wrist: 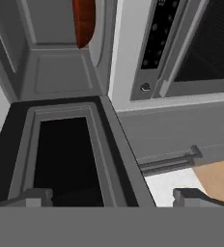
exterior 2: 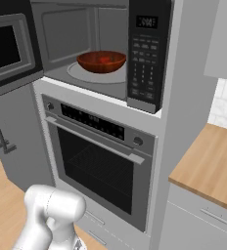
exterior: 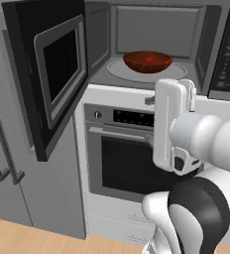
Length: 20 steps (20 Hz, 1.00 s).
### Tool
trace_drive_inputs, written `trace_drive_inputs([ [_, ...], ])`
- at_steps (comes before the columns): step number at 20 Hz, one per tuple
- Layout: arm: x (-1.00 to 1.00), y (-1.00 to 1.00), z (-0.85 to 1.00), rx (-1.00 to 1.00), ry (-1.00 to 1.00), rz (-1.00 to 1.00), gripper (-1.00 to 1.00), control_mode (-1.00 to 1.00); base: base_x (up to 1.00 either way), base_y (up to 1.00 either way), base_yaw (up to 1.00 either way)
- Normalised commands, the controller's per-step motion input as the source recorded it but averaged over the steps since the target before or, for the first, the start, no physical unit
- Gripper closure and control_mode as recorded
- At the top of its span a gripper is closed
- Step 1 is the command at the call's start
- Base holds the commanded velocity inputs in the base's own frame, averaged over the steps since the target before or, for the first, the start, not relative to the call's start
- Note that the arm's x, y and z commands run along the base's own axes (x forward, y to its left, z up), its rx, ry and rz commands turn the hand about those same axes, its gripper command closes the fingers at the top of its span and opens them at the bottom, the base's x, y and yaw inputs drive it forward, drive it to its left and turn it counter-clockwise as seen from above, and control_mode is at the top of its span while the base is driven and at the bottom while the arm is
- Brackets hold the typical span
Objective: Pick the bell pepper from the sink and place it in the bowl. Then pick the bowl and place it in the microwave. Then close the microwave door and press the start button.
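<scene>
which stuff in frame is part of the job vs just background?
Job:
- bowl on the turntable plate, bell pepper in it
- microwave
- microwave door, swung open
- keypad strip
- end effector, open, by the door

Background:
- oven
- wooden counter
- grey cabinet

Below the open cavity we see a built-in steel-grey oven (exterior: 122, 154) with a dark glass door, a long bar handle (exterior 2: 98, 139) and round knobs beside a black display strip. To its left stands a tall grey cabinet (exterior: 8, 149) with two vertical bar pulls. A light wooden floor (exterior: 23, 240) runs beneath, and a pale wooden countertop (exterior 2: 208, 166) lies to the right.
</scene>
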Motion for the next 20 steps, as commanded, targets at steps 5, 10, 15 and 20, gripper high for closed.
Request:
trace_drive_inputs([
  [5,-0.51,0.72,0.00,0.12,-0.04,0.00,-1.00,-1.00,0.00,0.00,0.00],
  [10,-0.36,0.72,0.00,0.09,-0.01,0.00,-1.00,-1.00,0.00,0.00,0.00],
  [15,-0.12,0.73,0.00,0.01,-0.01,0.00,-1.00,-1.00,0.00,0.00,0.00],
  [20,0.03,0.69,-0.05,0.00,0.00,-0.02,-1.00,-1.00,0.00,0.00,0.00],
])
